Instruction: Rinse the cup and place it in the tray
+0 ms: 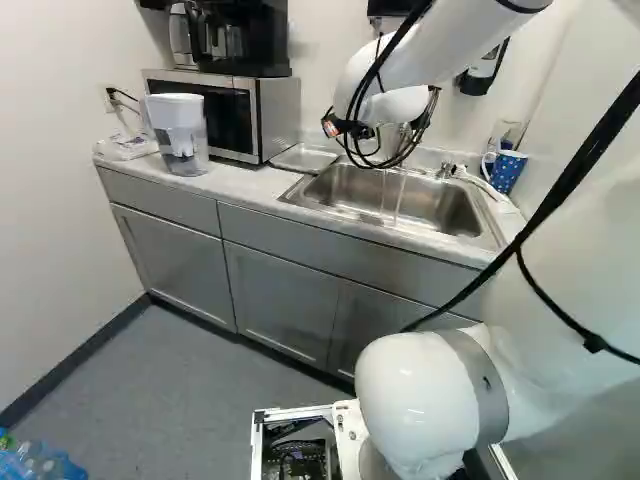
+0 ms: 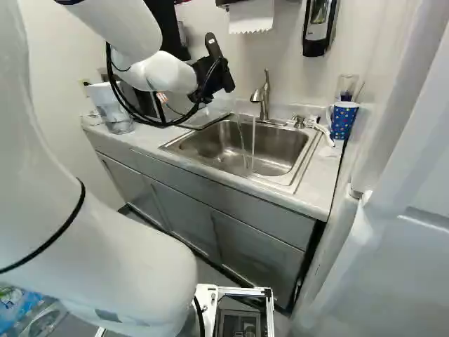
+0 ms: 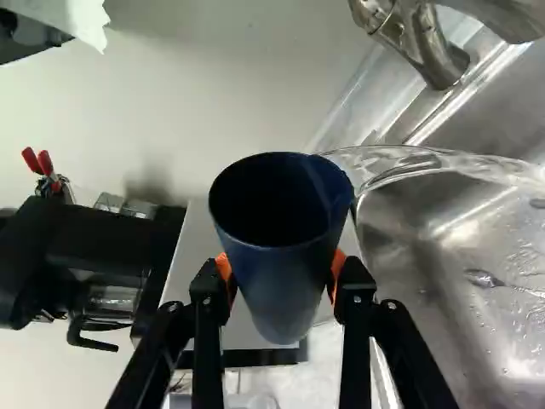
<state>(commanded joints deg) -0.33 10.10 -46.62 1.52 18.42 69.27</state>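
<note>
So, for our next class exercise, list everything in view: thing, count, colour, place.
Cup: one, dark blue, in the gripper
Water streams: two, clear, falling into the sink
Sink: one, steel, in the counter
Faucet: one, metallic, behind the sink
Tray: one, grey, between microwave and sink
Mug: one, dotted blue, beyond the sink
Brush: one, white, beside the mug
Microwave: one, silver, on the counter
Coffee maker: one, black, on the microwave
Pitcher: one, white and clear, beside the microwave
Counter: one, pale, on grey cabinets
Dispenser: one, black and white, on the wall
Bottles: several, clear and blue, on the floor
Gripper: one, black with orange pads, around the cup
Arm: one, white, reaching forward
</note>
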